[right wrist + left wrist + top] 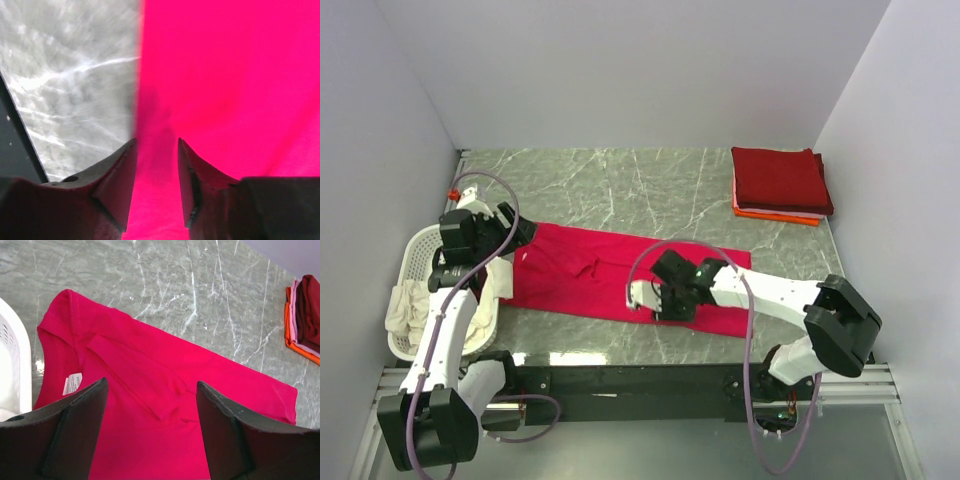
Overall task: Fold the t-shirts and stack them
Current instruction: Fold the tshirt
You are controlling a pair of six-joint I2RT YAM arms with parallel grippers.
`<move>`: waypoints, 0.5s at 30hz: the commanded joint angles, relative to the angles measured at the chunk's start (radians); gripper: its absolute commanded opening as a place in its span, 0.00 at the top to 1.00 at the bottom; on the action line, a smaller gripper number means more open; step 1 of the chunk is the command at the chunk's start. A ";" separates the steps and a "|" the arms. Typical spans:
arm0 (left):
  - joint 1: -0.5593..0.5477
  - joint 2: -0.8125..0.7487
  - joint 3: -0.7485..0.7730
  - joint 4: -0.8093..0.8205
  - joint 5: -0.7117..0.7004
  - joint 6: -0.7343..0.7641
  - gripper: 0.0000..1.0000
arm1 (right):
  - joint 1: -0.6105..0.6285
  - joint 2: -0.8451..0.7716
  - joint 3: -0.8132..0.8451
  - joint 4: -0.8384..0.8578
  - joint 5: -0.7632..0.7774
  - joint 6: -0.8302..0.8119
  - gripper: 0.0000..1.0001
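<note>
L gripper (151, 385): jaws wide apart, nothing between them, hanging over the collar end of the red shirt (590, 270). R gripper (157, 142): jaws part-open, low over the shirt just inside its near edge; you can see no cloth pinched. Shirt lies spread across mid table (620, 190), neck label (72, 383) showing. Basket (412, 262) at table's L edge holds cream-white cloth (405, 305), some draped over the rim. Far R corner: folded stack, maroon shirt (780, 178) on top, orange shirt (775, 213) under it.

A robotics lab cell (bare white walls (620, 70) around a marble-look table (650, 180), two arms (775, 293) mounted).
</note>
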 commanded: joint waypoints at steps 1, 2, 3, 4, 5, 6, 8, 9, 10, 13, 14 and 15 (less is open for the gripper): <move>-0.001 -0.051 0.022 0.004 0.030 0.032 0.23 | -0.068 -0.025 0.133 -0.031 -0.056 0.000 0.53; -0.001 -0.064 0.013 0.004 0.026 0.041 0.23 | -0.091 -0.017 0.179 -0.036 -0.098 -0.008 0.52; -0.001 -0.085 0.012 0.006 0.022 0.044 0.23 | -0.147 -0.008 0.202 -0.041 -0.116 -0.019 0.51; -0.001 -0.093 0.009 0.006 0.010 0.048 0.23 | -0.174 0.019 0.226 -0.047 -0.141 -0.023 0.51; -0.001 -0.101 0.007 0.006 0.005 0.048 0.23 | -0.203 0.035 0.277 -0.053 -0.180 -0.030 0.50; 0.000 -0.110 0.007 0.004 0.000 0.049 0.23 | -0.250 0.050 0.300 -0.055 -0.197 -0.031 0.50; -0.001 -0.114 0.007 0.006 -0.012 0.051 0.23 | -0.293 0.105 0.373 -0.059 -0.228 -0.028 0.50; -0.001 -0.118 0.007 0.004 -0.013 0.049 0.23 | -0.312 0.127 0.401 -0.065 -0.265 -0.019 0.50; -0.001 -0.118 0.007 0.004 -0.015 0.048 0.23 | -0.342 0.168 0.427 -0.067 -0.280 -0.008 0.50; -0.001 -0.122 0.007 0.006 -0.016 0.048 0.23 | -0.384 0.271 0.551 -0.087 -0.354 0.029 0.50; -0.001 -0.127 0.007 0.006 -0.020 0.049 0.23 | -0.393 0.302 0.619 -0.091 -0.368 0.041 0.50; -0.001 -0.128 0.008 0.006 -0.021 0.049 0.23 | -0.401 0.329 0.654 -0.108 -0.395 0.065 0.50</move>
